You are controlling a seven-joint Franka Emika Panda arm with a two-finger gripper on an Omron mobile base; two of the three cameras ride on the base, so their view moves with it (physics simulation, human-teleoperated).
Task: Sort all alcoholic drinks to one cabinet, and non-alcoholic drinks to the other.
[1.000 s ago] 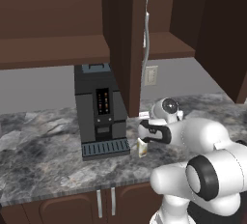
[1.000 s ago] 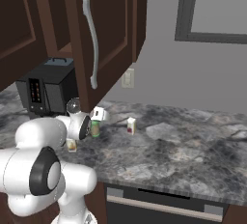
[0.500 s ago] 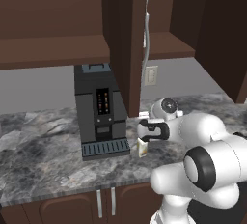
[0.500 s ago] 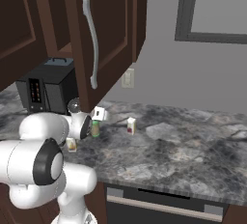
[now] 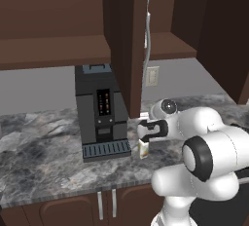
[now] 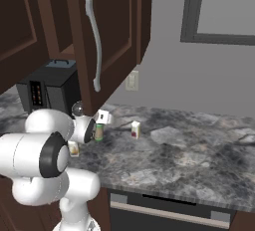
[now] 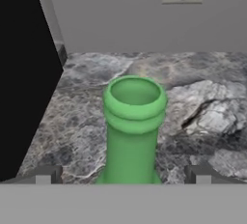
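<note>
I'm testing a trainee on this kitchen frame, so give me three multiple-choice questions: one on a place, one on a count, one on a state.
1. Where is the slim green glass bottle?
A. between the open gripper's fingertips
B. on the wall cabinet shelf
C. lying on the floor

2. How many small box-shaped cartons stand on the grey marble counter?
A. none
B. two
C. five

3. How is the narrow dark brown cabinet's door?
A. shut
B. swung open
C. removed

Answers:
1 A, the hand view shows the bottle's neck rising between the tips.
2 B, the white carton and the cream carton.
3 B, the door with the curved silver handle juts out over the counter.
</note>
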